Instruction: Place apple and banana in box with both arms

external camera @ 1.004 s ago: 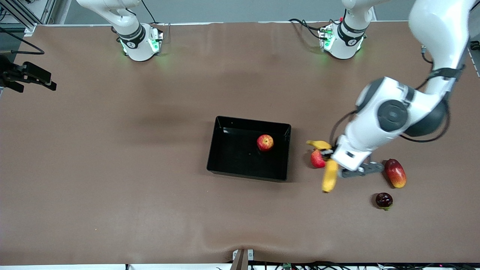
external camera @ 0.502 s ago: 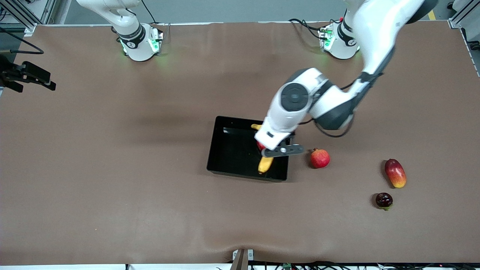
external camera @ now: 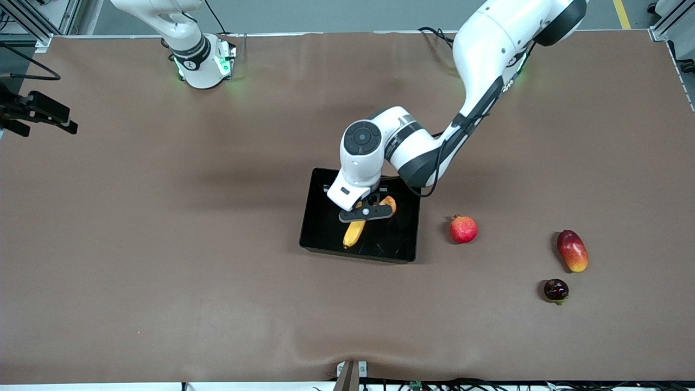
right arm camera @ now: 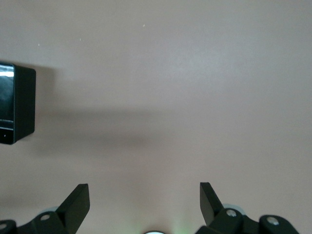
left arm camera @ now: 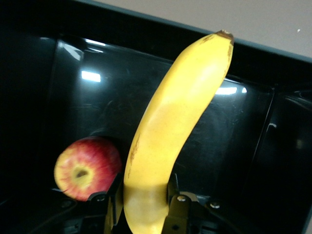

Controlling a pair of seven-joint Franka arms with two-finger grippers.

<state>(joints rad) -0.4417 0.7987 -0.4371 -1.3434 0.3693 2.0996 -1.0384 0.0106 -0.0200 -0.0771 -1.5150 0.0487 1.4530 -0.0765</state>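
Note:
The black box (external camera: 307, 217) sits mid-table. The red apple (external camera: 390, 205) lies in it, partly hidden by my left gripper (external camera: 362, 213). That gripper is shut on the yellow banana (external camera: 353, 233) and holds it low over the inside of the box. In the left wrist view the banana (left arm camera: 180, 112) stands between the jaws of my left gripper (left arm camera: 144, 191), with the apple (left arm camera: 87, 167) beside it and the box wall (left arm camera: 122, 27) around. My right gripper (right arm camera: 144, 192) is open and empty over bare table, with a corner of the box (right arm camera: 17, 105) in its view. The right arm waits.
A pinkish-red pomegranate (external camera: 463, 229) lies beside the box toward the left arm's end. A red-yellow mango (external camera: 572, 250) and a small dark fruit (external camera: 556, 290) lie farther toward that end, nearer the front camera.
My left arm has carried the banana from beside the pomegranate to over the box and lower into it. The apple has stayed in the box. The right arm has barely moved.

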